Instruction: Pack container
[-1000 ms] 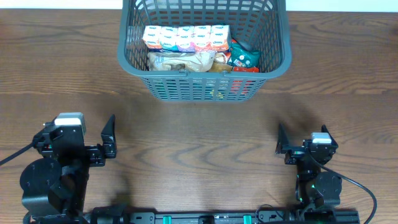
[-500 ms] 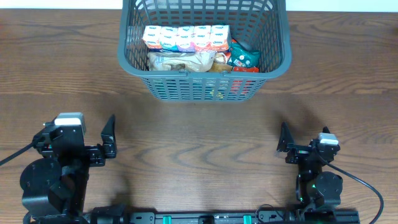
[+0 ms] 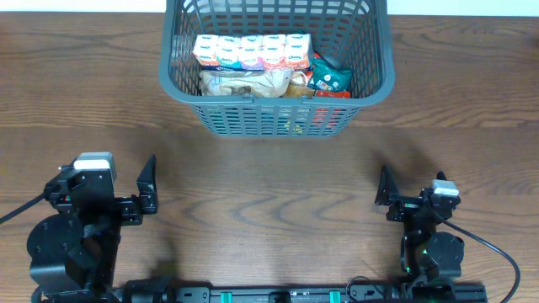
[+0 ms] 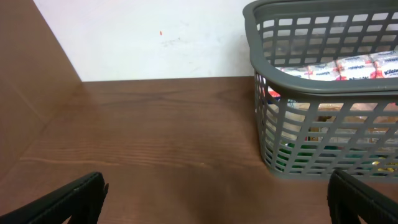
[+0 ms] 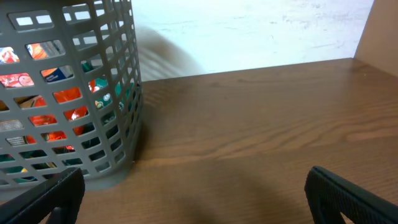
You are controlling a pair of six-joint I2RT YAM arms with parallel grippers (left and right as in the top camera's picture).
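The container [image 3: 274, 100], a dark grey slotted basket, stands at the far middle of the wooden table. It holds a row of white packets [image 3: 251, 50], a beige bag [image 3: 248, 82] and a green and red packet [image 3: 328, 80]. My left gripper [image 3: 105, 189] is at the near left, open and empty, far from the basket. The left wrist view shows its fingers spread wide [image 4: 214, 199] with the basket [image 4: 267, 93] ahead on the right. My right gripper [image 3: 417, 198] is at the near right, open and empty. The right wrist view shows its fingers apart [image 5: 193, 199] and the basket [image 5: 115, 81] ahead on the left.
Bare brown wooden tabletop [image 3: 269, 194] lies between both grippers and the basket. A white wall [image 4: 155, 37] stands behind the table's far edge. No loose packets show on the table.
The right gripper has turned slightly, almost in place, and then stopped. The left arm and the basket's contents have not moved.
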